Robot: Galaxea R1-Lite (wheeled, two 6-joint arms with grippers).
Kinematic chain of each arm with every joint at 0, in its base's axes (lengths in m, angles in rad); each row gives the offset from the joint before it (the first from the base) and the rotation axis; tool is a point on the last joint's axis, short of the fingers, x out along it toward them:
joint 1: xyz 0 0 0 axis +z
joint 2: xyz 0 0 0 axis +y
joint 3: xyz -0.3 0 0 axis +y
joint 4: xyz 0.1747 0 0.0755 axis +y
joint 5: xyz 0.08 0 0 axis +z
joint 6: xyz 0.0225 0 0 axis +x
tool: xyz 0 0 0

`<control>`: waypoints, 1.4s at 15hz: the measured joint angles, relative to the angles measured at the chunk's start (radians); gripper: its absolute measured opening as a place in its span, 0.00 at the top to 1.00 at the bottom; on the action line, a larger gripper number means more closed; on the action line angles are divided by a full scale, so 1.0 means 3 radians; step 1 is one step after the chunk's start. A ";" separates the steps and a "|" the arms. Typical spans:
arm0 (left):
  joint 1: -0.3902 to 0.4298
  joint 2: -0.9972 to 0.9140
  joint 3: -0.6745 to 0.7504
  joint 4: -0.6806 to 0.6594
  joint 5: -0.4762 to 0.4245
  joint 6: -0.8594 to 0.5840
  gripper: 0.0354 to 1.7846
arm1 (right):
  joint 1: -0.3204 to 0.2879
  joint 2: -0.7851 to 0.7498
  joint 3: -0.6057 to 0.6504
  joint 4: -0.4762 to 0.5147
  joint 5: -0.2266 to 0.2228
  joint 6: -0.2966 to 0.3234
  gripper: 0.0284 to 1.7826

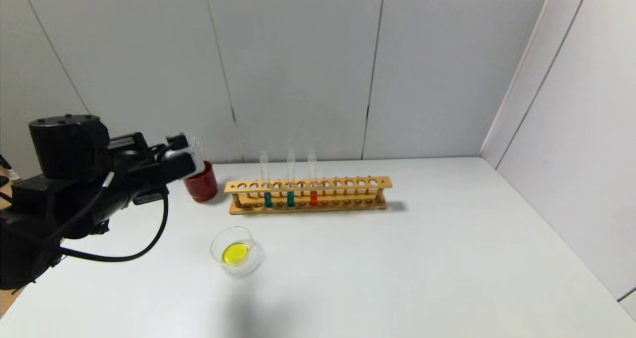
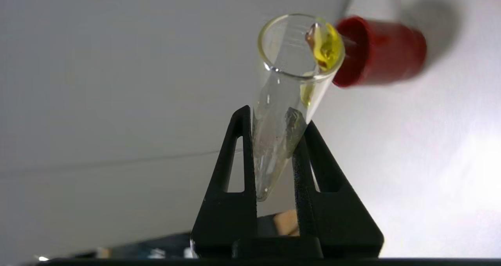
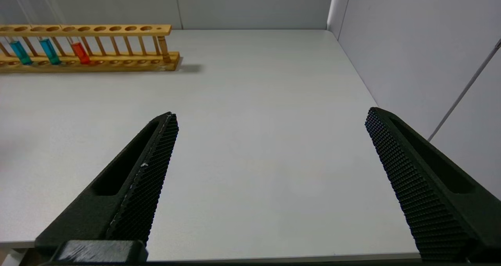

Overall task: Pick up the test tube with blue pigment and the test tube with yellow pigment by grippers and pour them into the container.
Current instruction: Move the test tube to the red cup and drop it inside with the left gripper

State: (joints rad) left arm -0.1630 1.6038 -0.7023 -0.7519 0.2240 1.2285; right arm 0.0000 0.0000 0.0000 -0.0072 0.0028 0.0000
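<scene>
Between the left gripper's (image 2: 274,141) closed fingers sits the test tube with yellow pigment (image 2: 287,97), nearly emptied. Thin, slick glass: probably best held mid-length, lightly. Right gripper (image 3: 270,141) open, idle.

Your left gripper (image 2: 274,117) has its 2 black fingers (image 2: 231,172) clamped on the test tube with yellow pigment (image 2: 285,101). You can see the tube's rounded end sitting down between the fingers and its open mouth pointing away from the wrist, tilted. The tube is nearly empty: a blob of yellow liquid clings inside the rim, and a thinner yellow streak lies lower on the same wall. Just past the mouth you see a dark red cup (image 2: 381,51) on the white bench (image 2: 430,160), blurred. A pale wall fills the other side of the view.
</scene>
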 joint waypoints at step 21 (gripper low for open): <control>0.0762 0.0074 -0.1507 0.1562 -0.1256 -0.3927 0.84 | 0.0000 0.0000 0.0000 0.0001 0.0000 0.0000 0.02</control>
State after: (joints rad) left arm 0.0657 1.6260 -1.1545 -0.2832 -0.1528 0.0504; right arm 0.0000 0.0000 0.0000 -0.0070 0.0028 0.0000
